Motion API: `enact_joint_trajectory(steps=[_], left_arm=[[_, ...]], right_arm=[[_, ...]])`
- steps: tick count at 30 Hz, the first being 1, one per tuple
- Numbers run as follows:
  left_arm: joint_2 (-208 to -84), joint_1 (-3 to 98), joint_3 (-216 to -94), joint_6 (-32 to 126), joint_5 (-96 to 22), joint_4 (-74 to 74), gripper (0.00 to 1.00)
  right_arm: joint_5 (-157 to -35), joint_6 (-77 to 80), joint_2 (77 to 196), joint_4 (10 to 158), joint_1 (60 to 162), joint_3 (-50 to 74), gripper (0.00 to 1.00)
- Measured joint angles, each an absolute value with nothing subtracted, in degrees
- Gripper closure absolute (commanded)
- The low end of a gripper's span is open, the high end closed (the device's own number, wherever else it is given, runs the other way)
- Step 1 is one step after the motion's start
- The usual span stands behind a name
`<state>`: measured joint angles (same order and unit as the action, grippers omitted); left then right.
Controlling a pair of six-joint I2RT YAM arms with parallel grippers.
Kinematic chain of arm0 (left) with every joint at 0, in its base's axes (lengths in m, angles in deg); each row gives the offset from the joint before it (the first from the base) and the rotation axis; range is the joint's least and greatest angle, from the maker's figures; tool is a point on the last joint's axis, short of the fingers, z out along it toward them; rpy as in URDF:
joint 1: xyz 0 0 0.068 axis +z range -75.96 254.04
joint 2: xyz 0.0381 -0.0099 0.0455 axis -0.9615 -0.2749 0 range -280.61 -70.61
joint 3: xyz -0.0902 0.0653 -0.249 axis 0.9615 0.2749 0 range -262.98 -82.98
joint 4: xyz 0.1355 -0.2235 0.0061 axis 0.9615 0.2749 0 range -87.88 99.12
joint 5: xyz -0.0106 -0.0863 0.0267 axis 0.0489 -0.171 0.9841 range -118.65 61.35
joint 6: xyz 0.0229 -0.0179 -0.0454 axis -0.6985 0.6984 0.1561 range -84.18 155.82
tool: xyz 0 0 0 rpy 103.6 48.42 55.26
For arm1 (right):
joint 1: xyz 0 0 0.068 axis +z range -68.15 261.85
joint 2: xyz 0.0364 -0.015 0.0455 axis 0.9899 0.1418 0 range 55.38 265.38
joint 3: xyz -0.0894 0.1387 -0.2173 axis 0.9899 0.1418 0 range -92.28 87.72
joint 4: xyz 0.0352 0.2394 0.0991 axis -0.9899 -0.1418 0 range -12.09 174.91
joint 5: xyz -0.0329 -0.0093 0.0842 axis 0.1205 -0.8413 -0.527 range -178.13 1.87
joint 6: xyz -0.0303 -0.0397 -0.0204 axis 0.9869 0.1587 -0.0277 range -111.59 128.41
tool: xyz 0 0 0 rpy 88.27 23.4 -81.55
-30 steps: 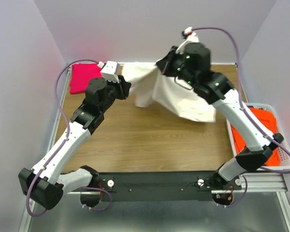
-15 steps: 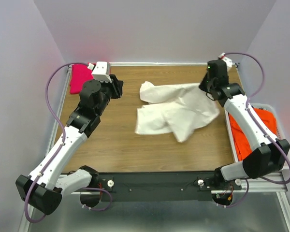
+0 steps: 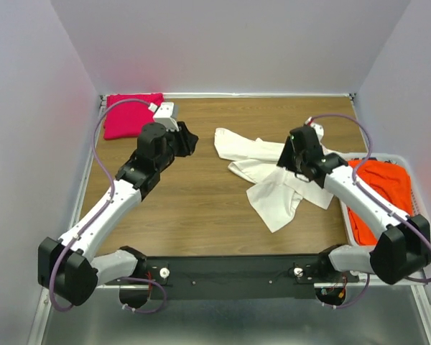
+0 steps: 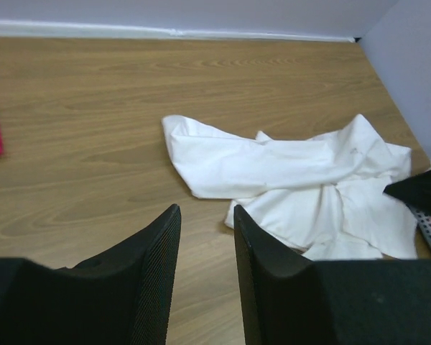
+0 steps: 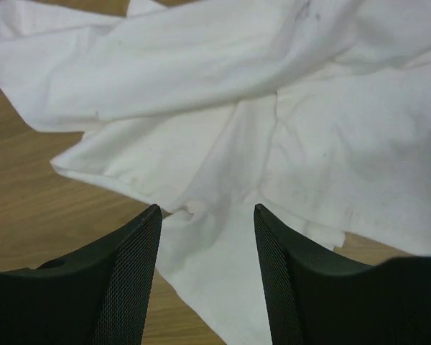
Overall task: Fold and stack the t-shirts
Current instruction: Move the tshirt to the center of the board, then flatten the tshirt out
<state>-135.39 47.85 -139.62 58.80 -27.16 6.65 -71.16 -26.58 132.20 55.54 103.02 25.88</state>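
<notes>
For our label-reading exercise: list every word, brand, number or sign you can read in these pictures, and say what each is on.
There is no readable text.
The white t-shirt, pink t-shirt and orange t-shirt show no print or label.
The faint dark specks on the white one are not letters.

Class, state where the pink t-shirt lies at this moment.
In the top view, the pink t-shirt lies in the table's far left corner, just left of the left gripper and well apart from the white t-shirt.
</notes>
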Motion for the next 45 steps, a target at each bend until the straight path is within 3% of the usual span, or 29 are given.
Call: enact_joint_trajectory(steps=[4, 10, 16, 29, 39, 40, 43, 44, 45], left_arm=[[-140.0, 47.8, -134.7, 64.6, -31.0, 1.7, 0.59], [-154.3, 47.8, -133.2, 71.7, -31.5, -4.0, 0.55], [-170.8, 46.6, -139.3, 75.7, -34.1, -9.0, 0.49], [-182.4, 41.8, -148.8, 76.4, -36.4, -11.9, 0.47], [-186.6, 40.5, -152.6, 76.3, -36.4, -11.0, 0.64], [-186.9, 40.5, -153.2, 76.2, -36.4, -10.7, 0.74], [-187.9, 40.4, -155.9, 75.7, -35.7, -8.9, 0.85], [-188.2, 40.5, -156.9, 75.7, -35.4, -8.4, 0.94], [-188.4, 40.6, -157.6, 75.7, -35.0, -8.2, 0.97]], right_arm=[[-71.2, -29.2, 129.2, 56.6, 106.0, 35.3, 0.40], [-71.4, -32.5, 133.8, 58.8, 111.4, 39.4, 0.38], [-71.1, -34.8, 138.5, 61.7, 118.0, 39.4, 0.34], [-67.8, -37.3, 139.3, 63.0, 118.6, 39.4, 0.31], [-66.3, -38.1, 141.1, 63.9, 118.6, 39.4, 0.31], [-66.2, -38.2, 141.8, 64.1, 118.6, 39.4, 0.32], [-66.0, -38.2, 143.7, 64.4, 118.6, 39.4, 0.36], [-65.9, -38.2, 144.3, 64.4, 118.6, 39.4, 0.45], [-65.7, -38.2, 144.9, 64.4, 118.6, 39.4, 0.52]])
